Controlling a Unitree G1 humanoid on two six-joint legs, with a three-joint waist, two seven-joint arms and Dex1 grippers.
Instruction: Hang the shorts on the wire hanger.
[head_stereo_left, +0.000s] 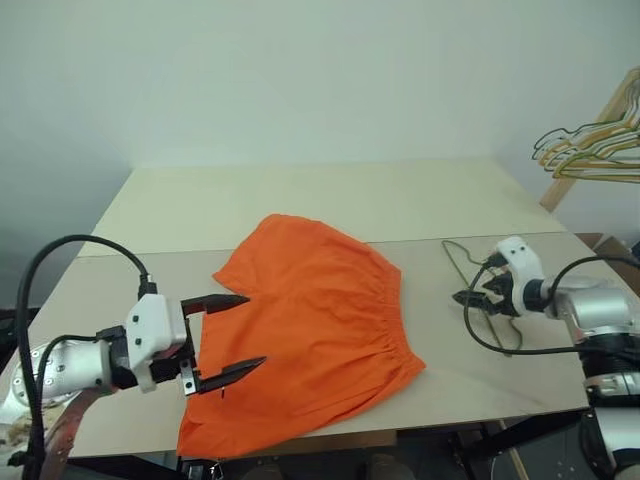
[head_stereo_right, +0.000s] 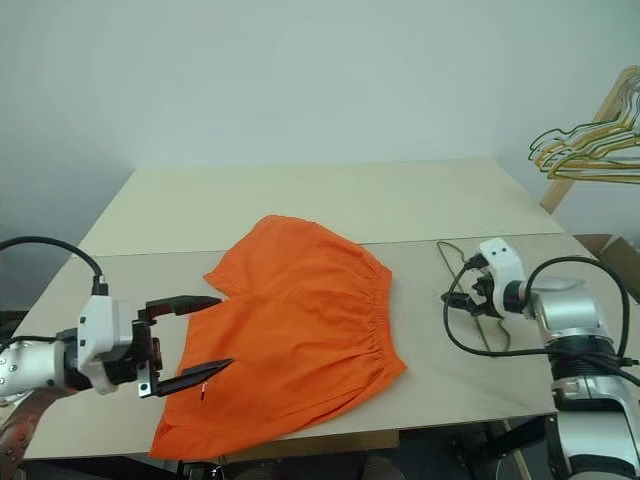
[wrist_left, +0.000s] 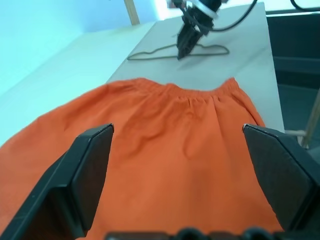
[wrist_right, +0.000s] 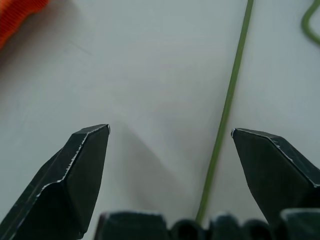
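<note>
The bright orange shorts (head_stereo_left: 320, 320) lie flat on the table, with the gathered waistband toward the right. My left gripper (head_stereo_left: 253, 330) hovers over the left leg of the shorts, fingers wide open and holding nothing; in the left wrist view the shorts (wrist_left: 170, 145) spread out between its fingers. The thin wire hanger (wrist_right: 227, 100) lies flat on the table to the right of the shorts. My right gripper (head_stereo_left: 463, 297) is open just above the hanger, and the wire runs between its fingertips in the right wrist view. A corner of the waistband (wrist_right: 17, 12) shows there too.
A bunch of gold and green wire hangers (head_stereo_left: 590, 150) hangs on a wooden rack (head_stereo_left: 575, 160) at the far right. A second light table (head_stereo_left: 330, 200) adjoins behind. The near leg of the shorts reaches over the front table edge (head_stereo_left: 400, 432). Black cables loop beside both arms.
</note>
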